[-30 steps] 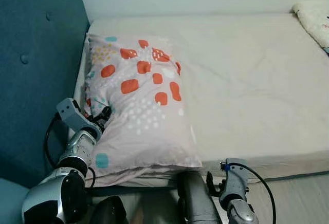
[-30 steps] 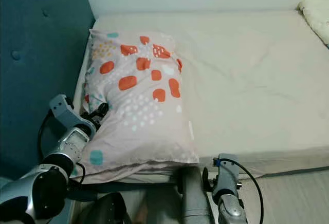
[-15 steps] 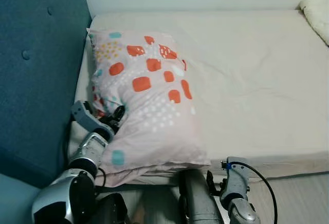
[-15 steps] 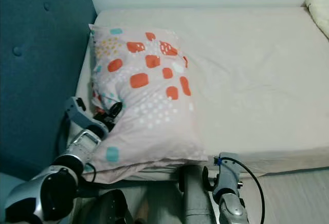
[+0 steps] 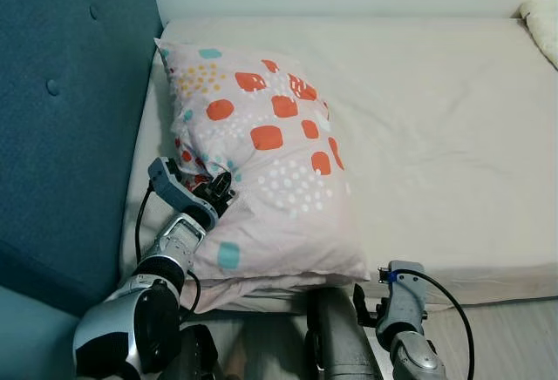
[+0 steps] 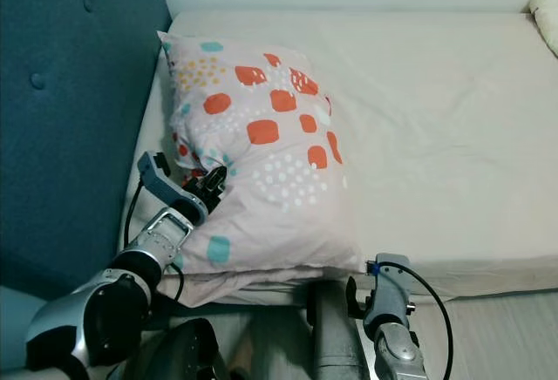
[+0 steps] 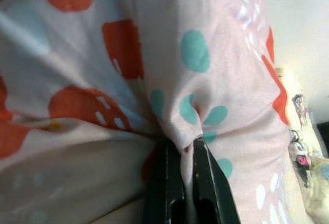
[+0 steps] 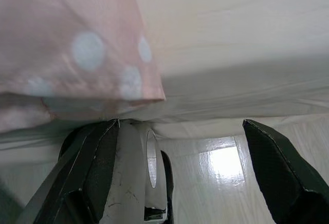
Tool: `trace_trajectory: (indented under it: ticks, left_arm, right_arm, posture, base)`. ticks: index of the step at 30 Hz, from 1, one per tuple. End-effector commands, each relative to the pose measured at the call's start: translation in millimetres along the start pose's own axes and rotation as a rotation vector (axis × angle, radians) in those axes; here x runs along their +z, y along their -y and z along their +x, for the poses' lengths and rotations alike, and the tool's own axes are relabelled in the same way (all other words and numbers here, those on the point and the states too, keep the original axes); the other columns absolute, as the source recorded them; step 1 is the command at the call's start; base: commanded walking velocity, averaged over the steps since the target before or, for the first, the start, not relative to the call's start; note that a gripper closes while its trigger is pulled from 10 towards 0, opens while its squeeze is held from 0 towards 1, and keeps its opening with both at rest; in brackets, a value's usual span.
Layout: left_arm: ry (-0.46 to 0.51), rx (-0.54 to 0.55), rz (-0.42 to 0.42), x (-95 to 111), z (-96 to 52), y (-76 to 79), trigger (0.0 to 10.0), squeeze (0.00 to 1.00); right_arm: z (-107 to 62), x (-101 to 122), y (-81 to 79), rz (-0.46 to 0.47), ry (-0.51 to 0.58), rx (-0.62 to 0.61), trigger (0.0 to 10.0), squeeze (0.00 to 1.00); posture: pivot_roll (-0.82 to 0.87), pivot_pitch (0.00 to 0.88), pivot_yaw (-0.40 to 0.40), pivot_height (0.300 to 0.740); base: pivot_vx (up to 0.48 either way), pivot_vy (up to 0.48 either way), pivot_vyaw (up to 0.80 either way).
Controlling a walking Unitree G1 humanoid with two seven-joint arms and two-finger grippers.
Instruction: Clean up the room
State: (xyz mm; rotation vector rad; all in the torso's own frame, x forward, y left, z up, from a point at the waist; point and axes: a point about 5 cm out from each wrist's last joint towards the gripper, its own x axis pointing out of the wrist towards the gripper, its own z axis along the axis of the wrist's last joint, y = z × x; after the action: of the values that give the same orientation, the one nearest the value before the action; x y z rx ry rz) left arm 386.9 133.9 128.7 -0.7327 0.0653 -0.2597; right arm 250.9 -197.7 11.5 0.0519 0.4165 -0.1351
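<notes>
The spotted pillow (image 5: 266, 171) lies at the head end of the bed (image 5: 453, 136), right beside the blue headboard (image 5: 61, 110). The left gripper (image 7: 186, 152) is pinching a fold of fabric on the pillow's headboard side. The right gripper (image 8: 180, 167) hangs with fingers spread wide just below the pillow's near corner, at the bed's front edge.

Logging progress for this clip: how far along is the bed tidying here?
Done: the pillow lies on the mattress beside the blue headboard. In hand: the left gripper pinches a fold of the pillowcase. Left: letting go; the right gripper hangs open below the bed edge.
</notes>
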Motion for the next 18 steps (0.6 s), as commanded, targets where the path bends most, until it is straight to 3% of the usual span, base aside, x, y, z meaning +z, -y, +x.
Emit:
trace_trajectory:
  ticks: [1,2,3,4,5,7,11,16,18]
  left_arm:
    - [0.001,0.021,0.123,6,6.8,9.2,0.0,0.00]
    - [0.001,0.021,0.123,6,6.8,9.2,0.0,0.00]
    - [0.038,0.061,0.214,21,10.3,10.6,0.0,0.00]
    - [0.038,0.061,0.214,21,10.3,10.6,0.0,0.00]
    - [0.073,0.123,0.295,37,11.7,8.3,0.0,0.00]
    - [0.125,0.254,0.412,62,7.6,-4.5,0.0,0.00]
    - [0.133,0.460,0.587,85,-7.9,-33.2,0.0,0.00]
    - [0.162,0.566,0.677,101,-20.1,-49.3,0.0,0.00]
    - [0.164,0.716,0.770,112,-39.1,-72.2,0.0,0.00]
  right_arm:
    - [-2.6,-4,3.3,0.015,-0.023,-0.014,10.0,0.00]
    - [-2.6,-4,3.3,0.015,-0.023,-0.014,10.0,0.00]
    - [-2.2,-4,2.7,0.014,-0.021,-0.012,10.0,0.00]
    - [-2.2,-4,2.7,0.014,-0.021,-0.012,10.0,0.00]
    - [-1.2,-2,1.7,0.015,-0.019,-0.010,10.0,0.00]
    - [0.7,-1,0.2,0.017,-0.016,-0.005,10.0,0.00]
    - [3.4,1,-2.5,0.016,-0.016,0.000,10.0,0.00]
    - [4.7,2,-3.6,0.017,-0.017,0.005,10.0,0.00]
    - [7.2,2,-5.6,0.019,-0.020,0.010,10.0,0.00]
  posture:
    - [-0.30,0.314,0.022,0.600]
    - [-0.30,0.314,0.022,0.600]
    - [-0.30,0.313,0.022,0.600]
    - [-0.30,0.313,0.022,0.600]
    - [-0.30,0.308,0.024,0.600]
    - [-0.29,0.304,0.023,0.600]
    - [-0.29,0.298,0.024,0.600]
    - [-0.27,0.290,0.025,0.600]
    - [-0.26,0.284,0.032,0.600]
  base:
    - [0.000,0.000,0.00]
    - [0.000,0.000,0.00]
    - [0.000,0.000,0.00]
    - [0.000,0.000,0.00]
    - [0.000,0.000,0.00]
    - [0.000,0.000,0.00]
    - [0.000,0.000,0.00]
    - [0.000,0.000,0.00]
    - [0.000,0.000,0.00]
